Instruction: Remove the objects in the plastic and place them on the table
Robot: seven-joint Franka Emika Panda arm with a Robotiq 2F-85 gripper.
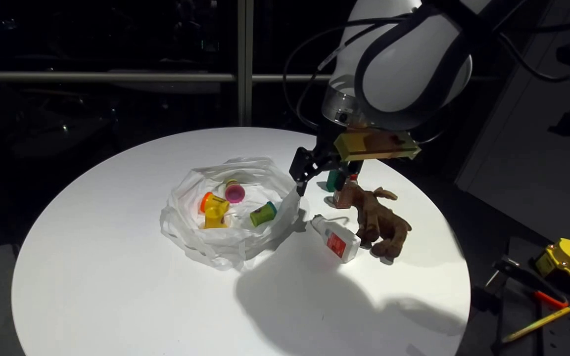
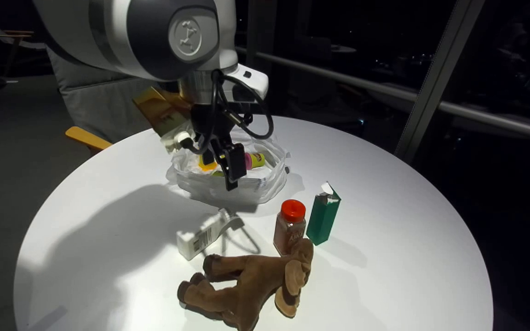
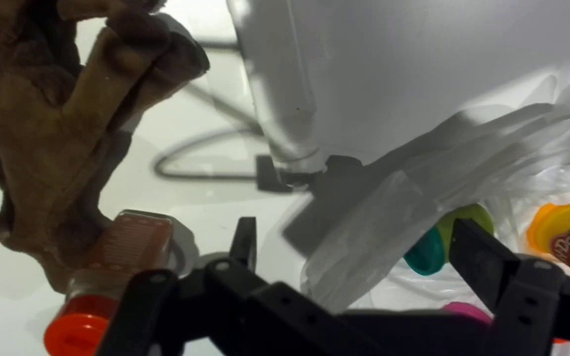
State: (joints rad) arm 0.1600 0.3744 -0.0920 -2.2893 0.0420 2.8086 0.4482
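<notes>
Removal partly complete: plush animal (image 2: 260, 278), jar (image 2: 289, 230), carton (image 2: 323, 220) and white bottle (image 2: 202, 236) rest outside the plastic (image 1: 215, 247), apparently four tubs (image 1: 263, 214) remain inside, and the gripper (image 3: 356, 235), jaws wide and empty, hangs above the plastic's edge.

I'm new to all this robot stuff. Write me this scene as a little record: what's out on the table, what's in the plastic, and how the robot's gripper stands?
Surface: round white table
Out on the table: brown plush animal, lying on its side; white bottle, lying down; red-capped jar, upright; green box, upright
In the plastic: yellow tubs; pink-lidded tub; green tub with a teal lid
Gripper: open, holding nothing, near the plastic's edge
Left to do: probably lifting out the remaining tubs
</notes>
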